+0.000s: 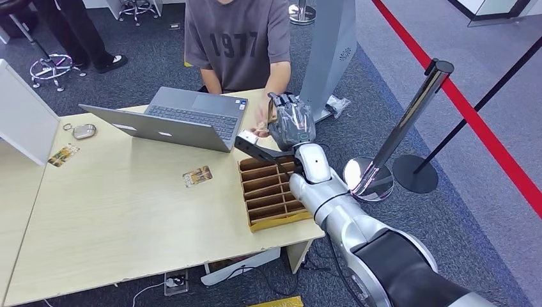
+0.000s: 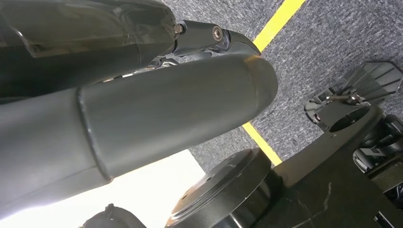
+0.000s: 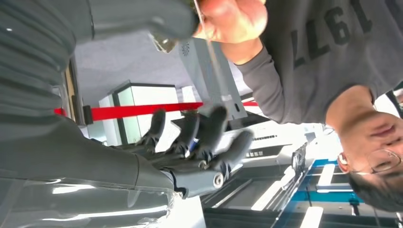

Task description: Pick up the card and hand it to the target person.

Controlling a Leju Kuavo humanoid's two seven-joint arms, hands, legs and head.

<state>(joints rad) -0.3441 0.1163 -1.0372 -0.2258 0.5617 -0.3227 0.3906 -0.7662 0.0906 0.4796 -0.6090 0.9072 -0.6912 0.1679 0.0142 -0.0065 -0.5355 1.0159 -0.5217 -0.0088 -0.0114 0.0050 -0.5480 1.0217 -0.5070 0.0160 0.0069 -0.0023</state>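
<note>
The worktop (image 1: 128, 211) carried an open laptop (image 1: 185, 118), and just beside the laptop a person (image 1: 240, 38) stood. Beside it too, the right hand (image 1: 291, 121) was raised, fingers (image 3: 209, 130) spread, while the person's hand (image 3: 233, 16) pinched the card (image 3: 214, 57).

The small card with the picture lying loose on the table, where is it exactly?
In the head view, the small printed card lies flat on the pale wooden table, between the open grey laptop and the brown cardboard divider tray.
</note>
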